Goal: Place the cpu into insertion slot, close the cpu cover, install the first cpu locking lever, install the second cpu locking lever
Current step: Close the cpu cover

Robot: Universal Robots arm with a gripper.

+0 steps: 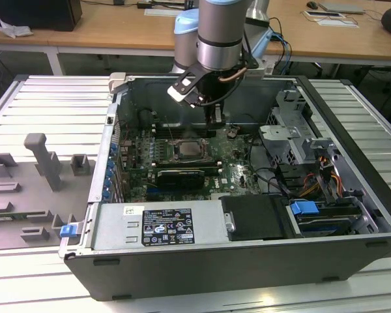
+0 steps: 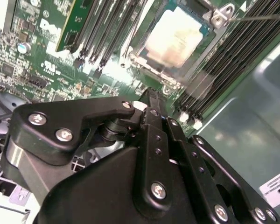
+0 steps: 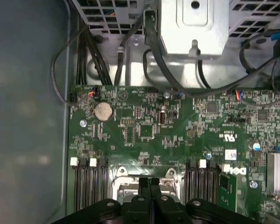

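Observation:
The cpu (image 2: 176, 38), a pale square chip, lies in the insertion slot (image 1: 190, 151) in the middle of the motherboard. The silvery cpu cover (image 2: 141, 59) lies flat around it as a frame, with a tab (image 2: 221, 14) at one corner. A thin metal lever rod (image 2: 263, 17) runs out from that tab. My gripper (image 1: 215, 121) hangs just beyond the slot's far edge in the exterior view. Its black fingers (image 3: 145, 185) are pressed together, shut, with nothing seen between them. In both wrist views the gripper (image 2: 149, 94) sits right at the socket frame's (image 3: 120, 173) edge; whether it touches is unclear.
Long black memory slots (image 2: 233, 60) flank the socket on both sides. A graphics card (image 1: 179, 177), the power supply (image 1: 163, 225), a drive cage (image 1: 293, 117) and loose cables (image 3: 102, 56) crowd the open case. Grey fixtures (image 1: 42, 160) stand on the table at the exterior view's left.

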